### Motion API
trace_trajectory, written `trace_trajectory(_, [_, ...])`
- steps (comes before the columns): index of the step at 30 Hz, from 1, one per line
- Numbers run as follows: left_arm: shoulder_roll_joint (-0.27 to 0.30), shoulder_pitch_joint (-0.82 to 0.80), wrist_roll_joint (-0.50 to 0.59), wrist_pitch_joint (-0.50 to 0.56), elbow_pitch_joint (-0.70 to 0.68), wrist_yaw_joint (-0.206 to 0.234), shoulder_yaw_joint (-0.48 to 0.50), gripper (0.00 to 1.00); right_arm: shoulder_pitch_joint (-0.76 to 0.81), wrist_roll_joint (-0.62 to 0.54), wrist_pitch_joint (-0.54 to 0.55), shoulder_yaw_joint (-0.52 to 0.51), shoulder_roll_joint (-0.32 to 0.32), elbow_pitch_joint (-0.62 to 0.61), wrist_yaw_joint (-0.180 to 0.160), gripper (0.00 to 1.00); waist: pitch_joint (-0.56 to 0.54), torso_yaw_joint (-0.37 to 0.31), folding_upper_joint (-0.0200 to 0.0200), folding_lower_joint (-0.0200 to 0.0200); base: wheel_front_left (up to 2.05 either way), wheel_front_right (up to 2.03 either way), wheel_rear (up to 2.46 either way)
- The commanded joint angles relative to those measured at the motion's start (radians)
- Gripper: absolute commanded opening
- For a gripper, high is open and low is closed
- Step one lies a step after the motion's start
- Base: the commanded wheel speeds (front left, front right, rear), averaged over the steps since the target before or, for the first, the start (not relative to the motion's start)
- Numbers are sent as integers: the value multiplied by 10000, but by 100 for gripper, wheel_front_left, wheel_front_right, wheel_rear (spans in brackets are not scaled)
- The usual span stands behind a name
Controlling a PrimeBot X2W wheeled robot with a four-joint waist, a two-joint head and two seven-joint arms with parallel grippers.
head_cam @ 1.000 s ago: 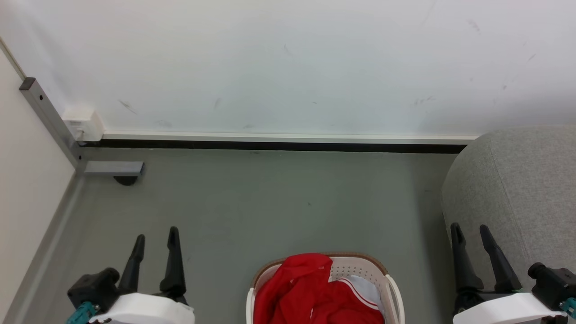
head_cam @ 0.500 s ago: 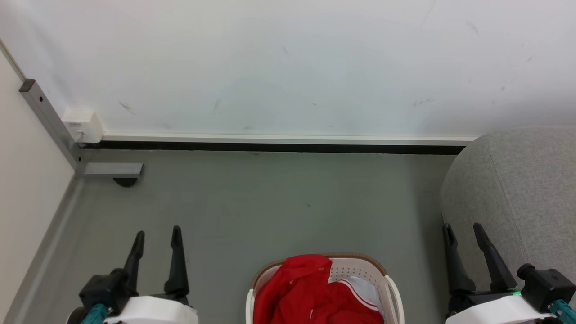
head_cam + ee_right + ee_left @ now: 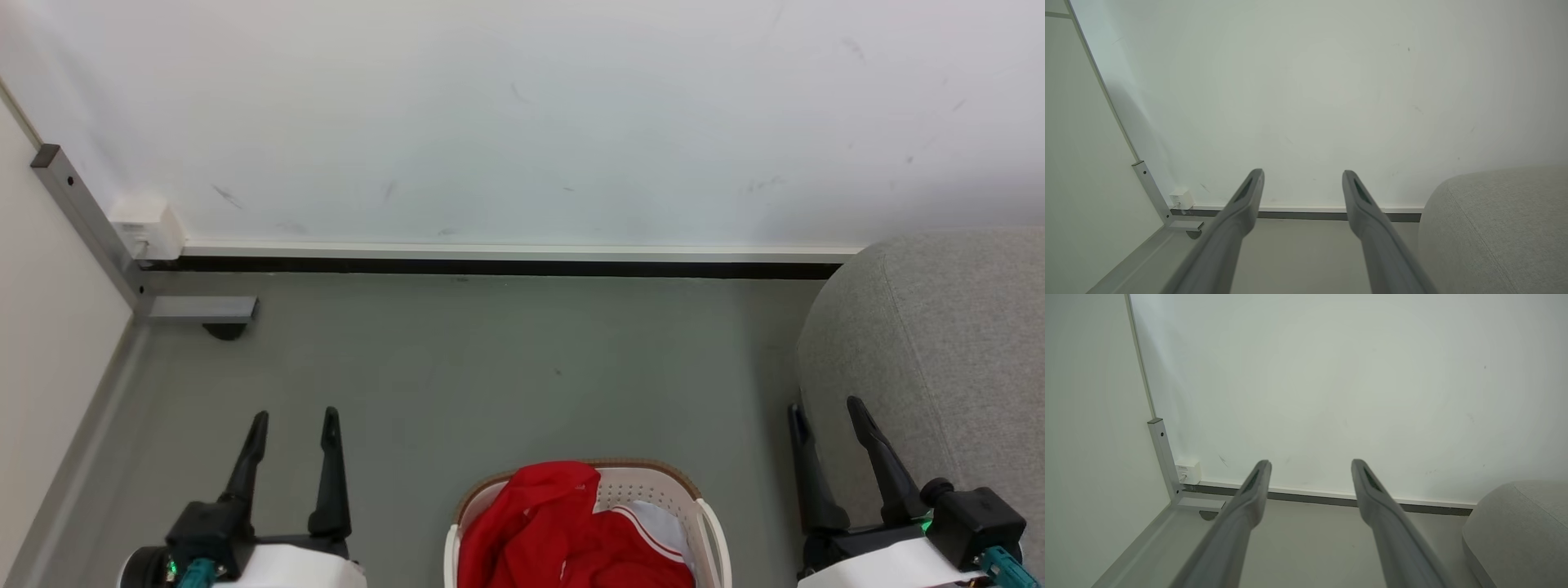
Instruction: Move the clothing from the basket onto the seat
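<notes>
Right, nearest first: the basket (image 3: 633, 490) sits at the bottom centre of the head view, cut off by the frame edge. White perforated walls, brown woven-look rim.

The clothing (image 3: 555, 531) is inside it, bunched up and heaped toward the basket's left side, its top fold rising just above the rim. Bright red soft fabric, with a thin white stripe trim visible on the right part. A pale cloth (image 3: 665, 518) lies under and beside it against the basket's right wall.

Left gripper (image 3: 295, 415) hovers left of the basket, jaws spread wide, nothing between the fingers (the left wrist view confirms: a clear gap with floor and wall behind). It is apart from the basket.

Right gripper (image 3: 825, 406) hovers right of the basket, jaws likewise wide apart and empty. Its fingers sit in front of the seat (image 3: 939, 343); I cannot tell whether they touch it.

The seat is grey textured fabric with a rounded corner and one seam line, standing at the right. None of the clothing is on it.

Grey floor (image 3: 506, 367) runs beyond. Further back is a dark baseboard strip (image 3: 490, 266), a metal post (image 3: 82, 220) in the left corner with a small white box (image 3: 147, 227) beside it, then the scuffed white wall (image 3: 522, 122).
</notes>
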Motion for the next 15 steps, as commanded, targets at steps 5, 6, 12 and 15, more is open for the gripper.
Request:
trace_trajectory(5, [87,87,632,-178,-103,47,-46,100,-153,-476,-153,77,21,-95,-19,100,13,-20,0,-1,0,0,0])
trace_trajectory(6, [85,93,723,-198,-108,47,-54,100,-152,-515,-182,85,23,-98,-19,100,14,-23,0,-1,0,0,0])
trace_trajectory(12, [71,128,1138,-312,-148,66,-91,100,-143,-909,-293,168,29,-150,-20,100,23,-37,0,-1,0,0,0])
trace_trajectory(15, [63,148,1384,-347,-177,67,-112,100,-108,-1091,-330,217,32,-177,-20,100,19,-40,0,-1,0,0,0])
